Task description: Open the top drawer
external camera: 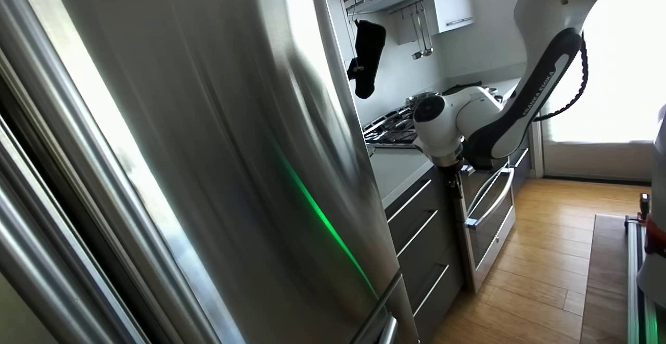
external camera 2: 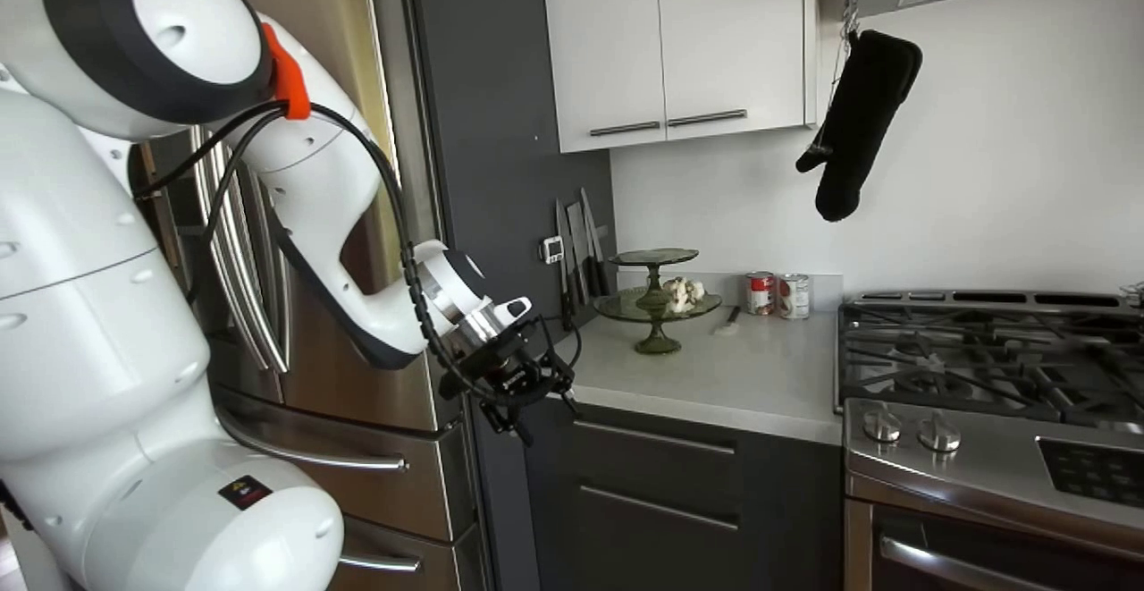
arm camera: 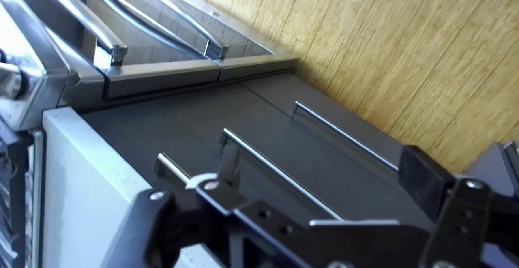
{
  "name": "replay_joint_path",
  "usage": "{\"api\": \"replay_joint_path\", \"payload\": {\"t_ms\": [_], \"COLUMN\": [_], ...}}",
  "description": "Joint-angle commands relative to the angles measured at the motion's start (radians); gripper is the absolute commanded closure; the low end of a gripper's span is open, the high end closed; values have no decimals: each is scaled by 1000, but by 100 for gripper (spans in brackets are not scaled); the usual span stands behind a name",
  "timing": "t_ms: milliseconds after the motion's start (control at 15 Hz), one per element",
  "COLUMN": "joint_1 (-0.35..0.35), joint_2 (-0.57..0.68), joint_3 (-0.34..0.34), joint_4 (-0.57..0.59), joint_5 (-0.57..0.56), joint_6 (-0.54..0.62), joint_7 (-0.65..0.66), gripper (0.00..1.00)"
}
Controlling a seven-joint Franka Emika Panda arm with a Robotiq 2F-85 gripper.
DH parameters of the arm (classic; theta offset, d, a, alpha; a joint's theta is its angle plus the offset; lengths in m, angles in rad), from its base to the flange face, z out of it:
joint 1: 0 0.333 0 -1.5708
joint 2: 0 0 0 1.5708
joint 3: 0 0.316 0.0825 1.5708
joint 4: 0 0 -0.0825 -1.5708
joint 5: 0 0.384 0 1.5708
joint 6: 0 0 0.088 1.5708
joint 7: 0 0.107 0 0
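Kitchen, wooden floorboards (arm camera: pixel 389 45) running along the foot of a grey drawer stack (external camera: pixel 429 250). Gripper (arm camera: pixel 328 174) spread wide, its two pads (arm camera: pixel 423 183) well apart; two lower bar handles (arm camera: pixel 284 174) show through the gap in the wrist view. Whether any finger touches the stack, I cannot tell. Behind it, one Panda arm (external camera: pixel 543 86), wrist angled downward in both exterior views. Nearby, the top drawer (external camera 2: pixel 657 466): uppermost of its stack, directly beneath the pale grey countertop (external camera 2: pixel 769 385), front looking flush with those below and facing out over the floor. Long axis horizontal, parallel to the counter's front edge. Its silver bar handle (arm camera: pixel 173 167) follows the same line, slanting from upper left toward lower right in the wrist view, where the gripper hides part of it. Count for the stack: three drawer fronts, the top one plus two lower drawer fronts (arm camera: pixel 308 158); three bar handles, one per front, all parallel. Farther out, on the countertop: two green glass cake stands (external camera 2: pixel 655 298), smaller above larger; white garlic (external camera 2: pixel 684 294) on the lower plate, bulbs too close to count; two food cans (external camera 2: pixel 760 293) side by side. One gas range (external camera 2: pixel 992 461) next to the stack, two knobs (external camera 2: pixel 883 424) visible in an exterior view. One stainless-steel refrigerator (external camera: pixel 234 125) toward the stack's opposite end. Higher up: one black oven mitt (external camera 2: pixel 862 126) hanging, two white cabinet doors (external camera 2: pixel 608 46) with a handle each.
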Motion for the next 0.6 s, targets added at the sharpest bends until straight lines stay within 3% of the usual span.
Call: {"api": "replay_joint_path", "payload": {"t_ms": [0,267,533], "joint_1": [-45,-96,-96], "joint_2": [89,139,195], "joint_3": [-6,3,14], "joint_4": [9,47,132], "joint_5": [-275,-598,-926], "joint_6": [126,254,324], "joint_7": [37,120,304], "gripper": [0,0,0]}}
